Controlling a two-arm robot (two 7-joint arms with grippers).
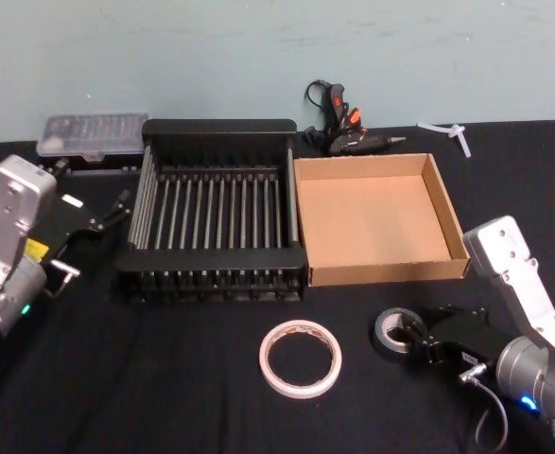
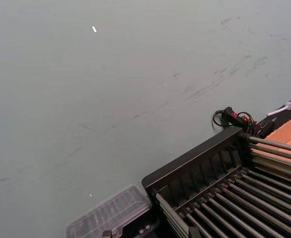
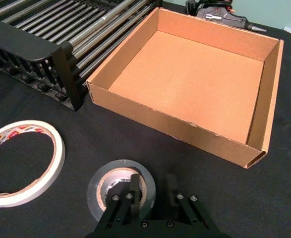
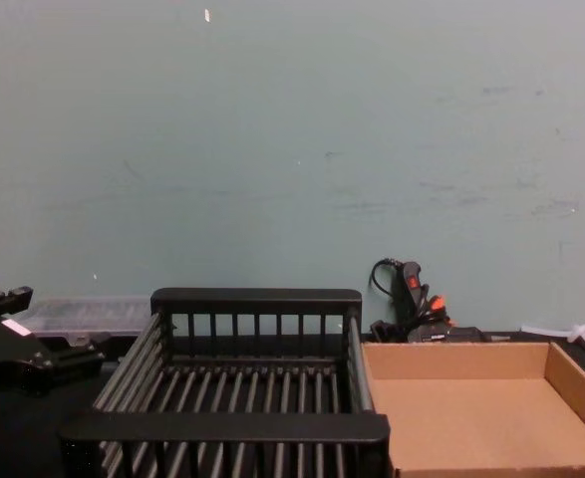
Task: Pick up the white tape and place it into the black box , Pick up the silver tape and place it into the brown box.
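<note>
Black box [image 1: 216, 128]: floor bare, open from above.
Brown box [image 1: 379, 272]: floor bare, low walls, touching the black box's side.
Desk [image 1: 164, 378]: front strip free between white tape [image 1: 300, 357] and left edge.
Behind boxes: glue gun [image 1: 348, 132], clear case [image 1: 93, 135] crowd the wall.

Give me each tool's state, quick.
Left tool: open, holding nothing, beside the black slatted crate.
Right tool: closing, straddling the grey-silver tape roll's rim.

Head view looks down over the whole table [image 1: 164, 378], chest view low across it, both sharing the black box [image 1: 216, 132] [image 4: 257, 299].
</note>
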